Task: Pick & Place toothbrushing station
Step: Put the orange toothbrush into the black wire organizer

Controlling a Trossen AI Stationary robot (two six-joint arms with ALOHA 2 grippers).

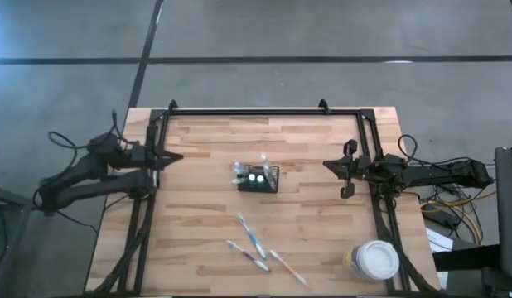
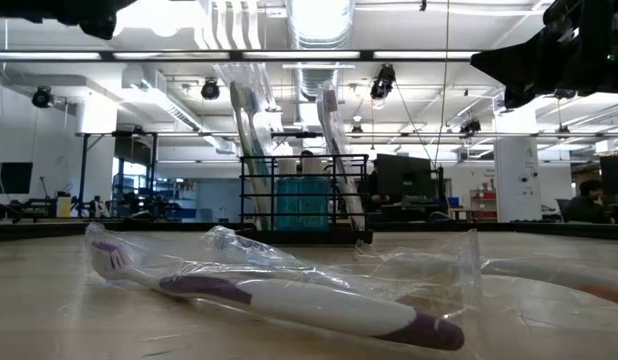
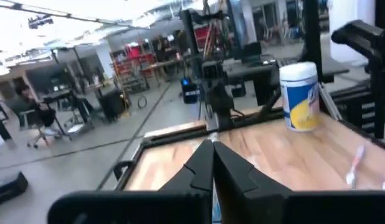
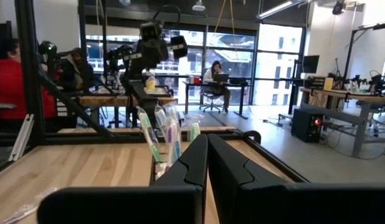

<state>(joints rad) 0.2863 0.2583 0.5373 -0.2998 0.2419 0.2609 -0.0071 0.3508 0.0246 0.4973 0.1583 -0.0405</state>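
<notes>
Near the middle of the wooden table (image 1: 198,248), the black wire caddy (image 1: 258,179) is standing upright, with wrapped toothbrushes sticking up out of it. From above, three more wrapped toothbrushes (image 1: 250,234) are lying loose on the boards on the near side of the caddy, and a round white-lidded tub (image 1: 374,259) is sitting at the near right corner. The table-level camera is showing what is inside the caddy (image 2: 303,200): a blue-green bottle (image 2: 303,203) between the upright brushes, while a purple-and-white toothbrush in clear wrap (image 2: 289,300) is lying across the foreground and partly blocking the caddy's base. That camera is also taking in a workshop with desks and people behind the table.

The left claw (image 1: 175,157) is hovering at the table's left edge with its fingers (image 3: 202,168) pressed together and nothing between them. The right claw (image 1: 330,165) is waiting over the right side, fingers (image 4: 199,158) likewise closed and empty. From the right wrist camera the caddy (image 4: 167,140) is showing straight ahead past the fingertips. The caddy is standing between the two claws, well apart from each, and nothing is lying in the way on either side.
</notes>
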